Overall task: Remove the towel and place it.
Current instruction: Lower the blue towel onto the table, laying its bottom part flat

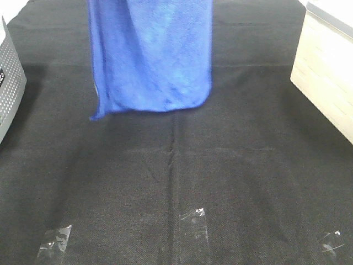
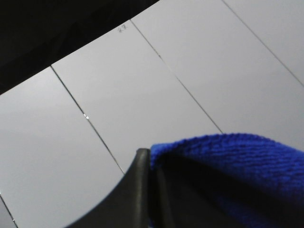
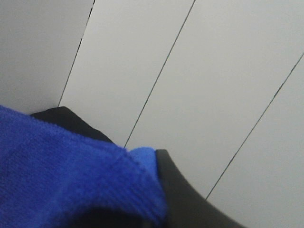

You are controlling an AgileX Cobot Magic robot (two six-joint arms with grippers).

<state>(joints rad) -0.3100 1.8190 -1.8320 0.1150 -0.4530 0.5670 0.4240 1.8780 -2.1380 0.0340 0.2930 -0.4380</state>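
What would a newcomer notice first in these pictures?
The bright blue towel hangs down at the top middle of the high view, above the black table cover. In the wrist views, the left end effector and the right end effector each pinch a fold of it, with white panels behind.

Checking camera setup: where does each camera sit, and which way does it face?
Exterior high: mounted high, looking down on the black table covering; the towel hangs from the top edge; no arm shows.
Left wrist: left arm, facing pale panels; left gripper shut on the towel.
Right wrist: right arm, pale panels too; right gripper shut on the towel.
Shared: the towel.
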